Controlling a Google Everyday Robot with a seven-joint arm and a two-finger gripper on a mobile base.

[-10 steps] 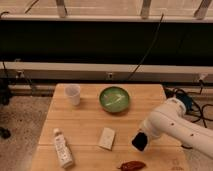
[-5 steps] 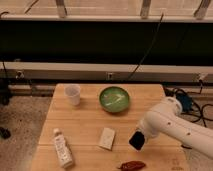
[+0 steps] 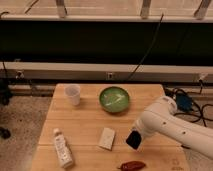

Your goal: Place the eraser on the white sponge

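Tool near counter's right edge, pinching eraser just beside white sponge; suggest: carry toward left edge, centre over sponge, lower flat before release.

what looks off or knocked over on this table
Only the white bottle stands out: it lies on its side near the table's front left corner. The cup stands upright and nothing looks spilled. The gripper hangs just right of the white sponge, with the black eraser at its tip.
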